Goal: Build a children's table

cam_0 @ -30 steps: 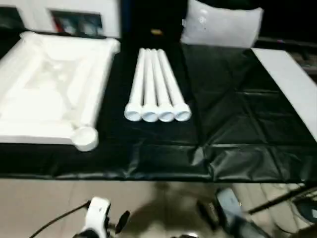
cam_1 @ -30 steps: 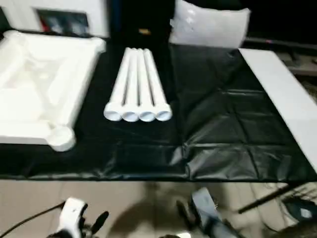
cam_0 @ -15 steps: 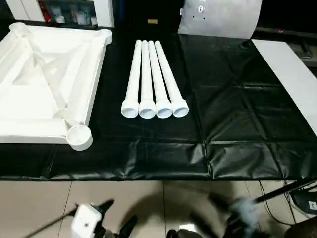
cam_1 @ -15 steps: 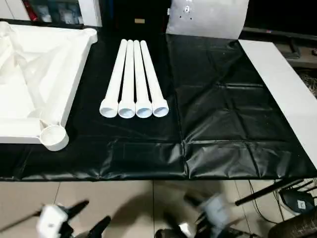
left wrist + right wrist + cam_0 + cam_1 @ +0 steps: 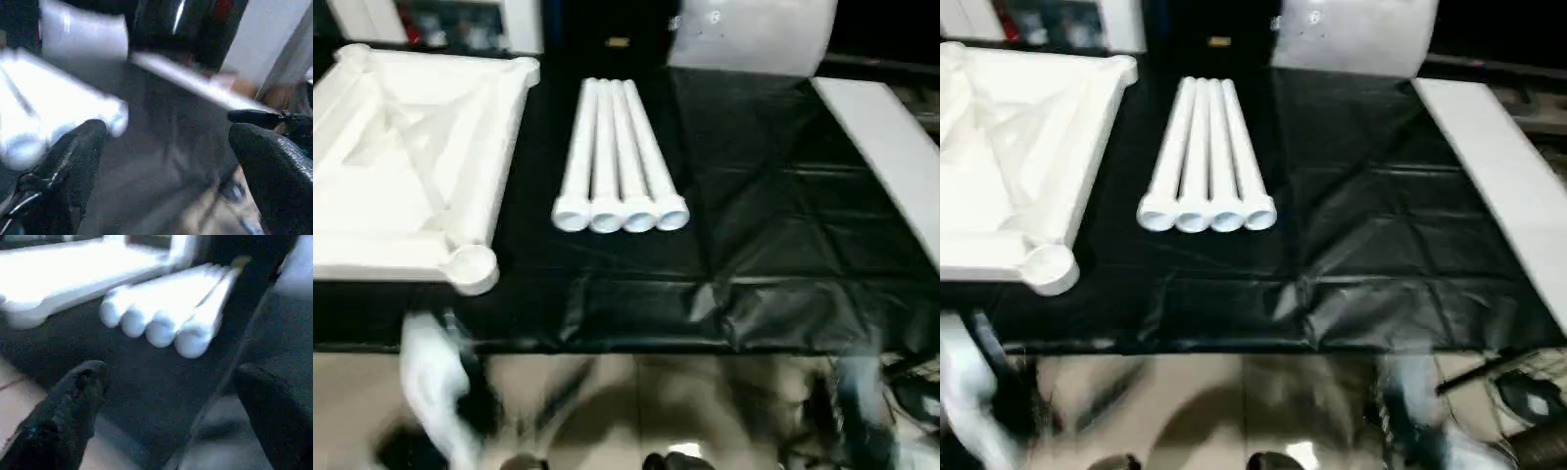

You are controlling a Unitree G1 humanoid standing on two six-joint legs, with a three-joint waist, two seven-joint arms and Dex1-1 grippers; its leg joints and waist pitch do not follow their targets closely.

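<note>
The white tabletop (image 5: 411, 166) lies upside down on the left of the black-covered table, ribs up, with a round corner socket (image 5: 473, 267) nearest me. Several white tube legs (image 5: 619, 157) lie side by side at the middle, open ends towards me. The right wrist view looks at those leg ends (image 5: 161, 328) and the tabletop (image 5: 73, 274) beyond. My left gripper (image 5: 171, 161) and right gripper (image 5: 166, 396) both stand open and hold nothing. My left arm (image 5: 435, 387) and right arm (image 5: 857, 392) are blurred streaks below the table's front edge.
A black sheet (image 5: 783, 215) covers the table. A flat white board (image 5: 891, 147) lies along its right side. A grey-white cushion-like panel (image 5: 754, 34) leans at the back, and a white cabinet (image 5: 460, 20) stands at the back left. Tiled floor (image 5: 636, 401) lies in front.
Both arms have swung up from the bottom edge towards the table's front and are blurred by motion. The tabletop and legs have not moved; the head camera has shifted slightly.
</note>
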